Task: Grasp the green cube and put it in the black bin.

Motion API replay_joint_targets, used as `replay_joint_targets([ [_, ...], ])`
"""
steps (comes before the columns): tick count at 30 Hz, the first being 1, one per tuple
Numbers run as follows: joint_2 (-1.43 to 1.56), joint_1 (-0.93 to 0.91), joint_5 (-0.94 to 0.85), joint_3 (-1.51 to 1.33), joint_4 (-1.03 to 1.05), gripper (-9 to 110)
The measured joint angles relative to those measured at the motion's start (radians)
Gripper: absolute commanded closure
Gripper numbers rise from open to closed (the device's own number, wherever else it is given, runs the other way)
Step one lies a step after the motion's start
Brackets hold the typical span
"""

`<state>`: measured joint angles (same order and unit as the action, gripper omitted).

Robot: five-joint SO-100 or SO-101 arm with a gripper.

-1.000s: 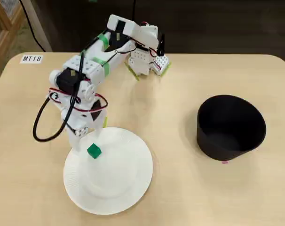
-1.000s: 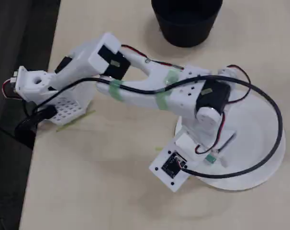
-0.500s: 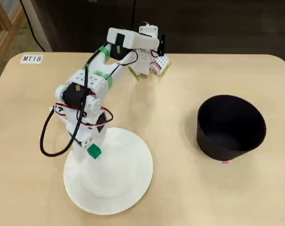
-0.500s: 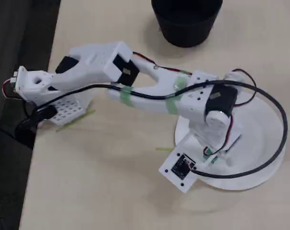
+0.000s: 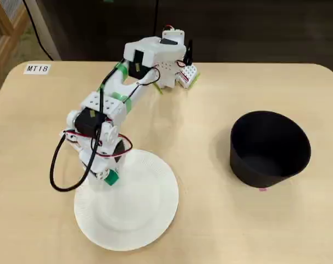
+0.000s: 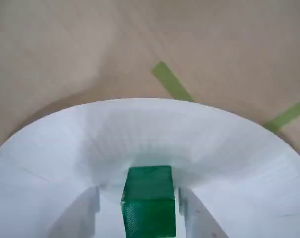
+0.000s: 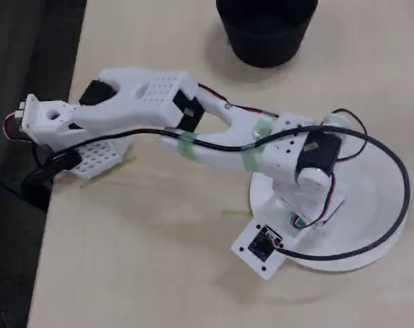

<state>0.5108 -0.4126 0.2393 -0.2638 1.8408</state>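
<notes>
The green cube [image 5: 111, 177] lies on the left rim of the white paper plate [image 5: 133, 214]. My gripper [image 5: 106, 177] points down over it. In the wrist view the cube [image 6: 149, 201] sits between my two white fingers [image 6: 86, 213]. The right finger is close to the cube's side and the left one stands a little apart, so the gripper [image 6: 140, 198] is open around it. The black bin [image 5: 270, 147] stands empty at the right of the table and shows at the top edge of the other fixed view [image 7: 265, 27]. There my wrist hides the cube.
The arm's base [image 5: 175, 71] is at the table's far edge, and a black cable [image 5: 56, 165] loops out to the left of the wrist. Thin green tape strips [image 6: 172, 82] lie on the table beyond the plate. A label [image 5: 36, 69] marks the far left corner.
The arm has stretched forward and lowered. The fingers, which were behind the cube, now stand on either side of it. The cube has stayed in place on the plate.
</notes>
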Motion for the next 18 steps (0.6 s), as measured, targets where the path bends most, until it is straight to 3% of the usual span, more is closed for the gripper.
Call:
replay_joint_targets([
  [2, -0.017, -0.002, 0.000, 0.021, 0.000, 101],
  [13, -0.048, -0.006, 0.000, 0.098, 0.000, 102],
  [18, 0.107, -0.006, -0.060, 0.132, 0.008, 102],
])
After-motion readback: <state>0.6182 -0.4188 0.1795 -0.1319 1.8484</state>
